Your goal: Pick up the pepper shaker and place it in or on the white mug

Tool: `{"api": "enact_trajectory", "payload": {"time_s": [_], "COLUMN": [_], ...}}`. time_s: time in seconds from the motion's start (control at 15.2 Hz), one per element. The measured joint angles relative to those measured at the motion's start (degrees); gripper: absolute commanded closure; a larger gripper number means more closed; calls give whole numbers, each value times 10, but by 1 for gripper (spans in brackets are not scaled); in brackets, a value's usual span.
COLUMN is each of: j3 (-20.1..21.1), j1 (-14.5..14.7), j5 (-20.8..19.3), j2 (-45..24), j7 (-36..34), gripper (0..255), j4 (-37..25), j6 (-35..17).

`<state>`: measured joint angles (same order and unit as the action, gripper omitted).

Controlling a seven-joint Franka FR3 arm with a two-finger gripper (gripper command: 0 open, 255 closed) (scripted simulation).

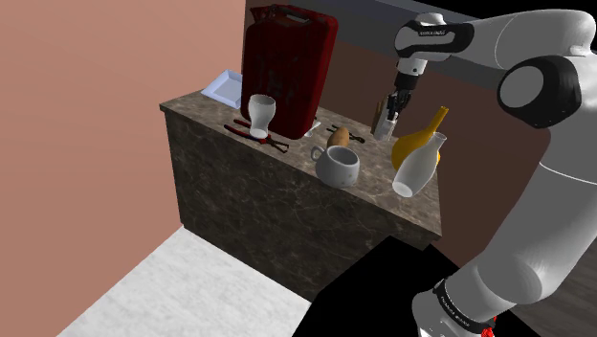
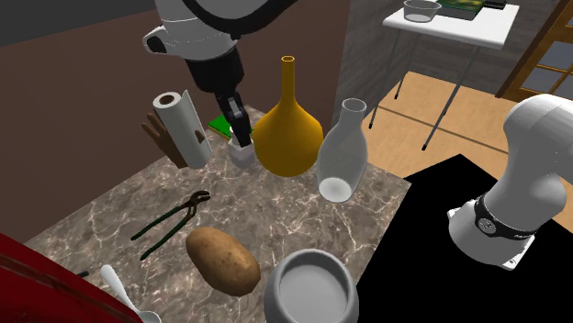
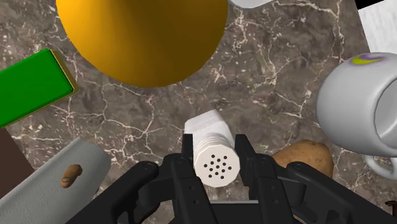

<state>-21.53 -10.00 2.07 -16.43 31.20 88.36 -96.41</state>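
The pepper shaker point(image 3: 216, 167), white with a holed cap, stands on the marble counter point(image 2: 275, 211) beside the yellow vase point(image 2: 287, 128). My gripper point(image 3: 216, 149) comes down over it, and both fingers press against the sides of its cap, shut on it. In the second exterior view the shaker point(image 2: 241, 152) still seems to rest on the counter under the gripper point(image 2: 240, 133). The white mug point(image 1: 338, 166) sits near the counter's front edge, open side up, a little apart from the gripper point(image 1: 389, 115). The mug point(image 3: 356, 108) also shows beyond a potato point(image 3: 305, 156).
A white vase point(image 2: 340, 161) stands next to the yellow one. A paper towel roll point(image 2: 182, 128), a green book point(image 3: 28, 89) and a brown wooden hand point(image 2: 158, 138) crowd the shaker's other side. Pliers point(image 2: 170, 220), a white goblet point(image 1: 261, 113) and a red canister point(image 1: 287, 67) stand farther along.
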Motion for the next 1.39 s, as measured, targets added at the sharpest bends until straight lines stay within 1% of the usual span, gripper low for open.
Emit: {"api": "enact_trajectory", "payload": {"time_s": [0.46,0.59,1.06,1.25,1.32,1.39], "j3": [-1,0,31,47,52,60], "j1": [-3,0,64,86,94,103], "j5": [0,-1,-21,-23,-24,-23], "j2": [-2,2,80,96,106,109], "j7": [1,-3,-93,-132,-145,-161], "gripper": [255,255,255,255,255,255], "j4": [-59,-64,19,29,42,39], "j6": [57,65,60,66,63,69]}}
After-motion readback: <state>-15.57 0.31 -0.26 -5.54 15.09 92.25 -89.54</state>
